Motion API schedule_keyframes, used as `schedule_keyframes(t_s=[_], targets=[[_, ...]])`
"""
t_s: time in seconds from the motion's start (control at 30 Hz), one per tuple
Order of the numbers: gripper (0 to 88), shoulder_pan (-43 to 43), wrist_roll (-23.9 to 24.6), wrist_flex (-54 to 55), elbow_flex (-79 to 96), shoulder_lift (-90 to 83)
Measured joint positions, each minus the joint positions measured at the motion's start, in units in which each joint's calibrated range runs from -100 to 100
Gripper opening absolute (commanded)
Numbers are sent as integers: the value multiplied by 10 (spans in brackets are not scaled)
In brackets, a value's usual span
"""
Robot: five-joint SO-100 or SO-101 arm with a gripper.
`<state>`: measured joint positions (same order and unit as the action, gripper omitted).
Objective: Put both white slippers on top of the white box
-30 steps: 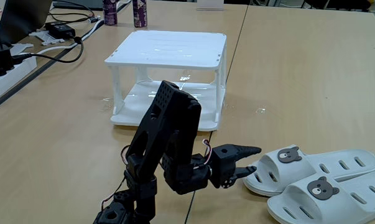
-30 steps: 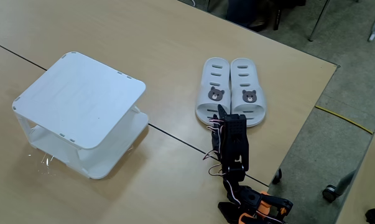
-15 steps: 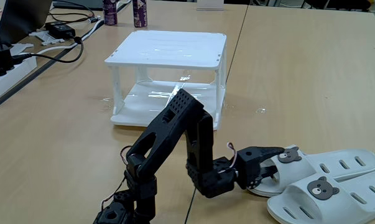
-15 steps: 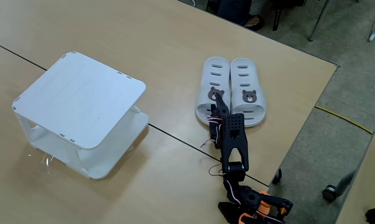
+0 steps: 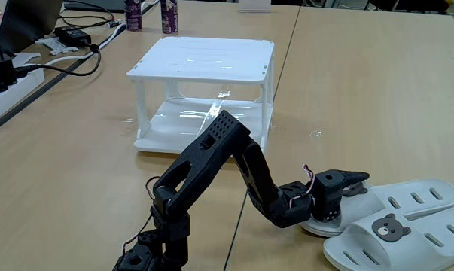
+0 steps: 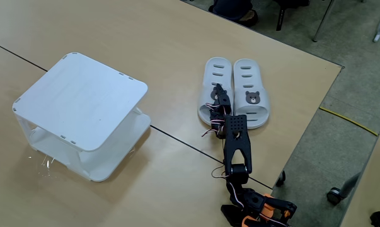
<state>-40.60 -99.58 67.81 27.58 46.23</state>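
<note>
**Claw at the strap of one slipper**

The black arm (image 5: 219, 162) is seen stretched low over the counter (image 5: 377, 83), and its claw (image 5: 356, 181) is placed at the strap of the farther slipper (image 5: 396, 197) in the low fixed view. In the high fixed view the claw (image 6: 218, 94) lies over the left slipper (image 6: 215, 88), covering its bear badge. Whether the fingers are apart or clamped on the strap cannot be told. The other slipper (image 6: 250, 91) is set just beside the first, touching it, with its bear badge (image 5: 388, 225) in plain sight. Both are laid flat on the counter. The box (image 6: 81, 101) is placed well apart from them, its flat top bare and its lower shelf (image 5: 193, 120) glossy. Cables (image 5: 68, 49) and two dark bottles (image 5: 151, 15) are seen at the counter's far edge.
</note>
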Motion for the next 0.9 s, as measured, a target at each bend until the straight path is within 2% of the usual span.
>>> schedule_keyframes(t_s=[0.33, 0.4, 0.7, 0.9], targets=[[8, -3, 0, -3, 0, 0], [8, 0, 0, -33, -4, -2], [8, -13, 0, -403, -93, -224], [8, -13, 0, -568, -194, -353]])
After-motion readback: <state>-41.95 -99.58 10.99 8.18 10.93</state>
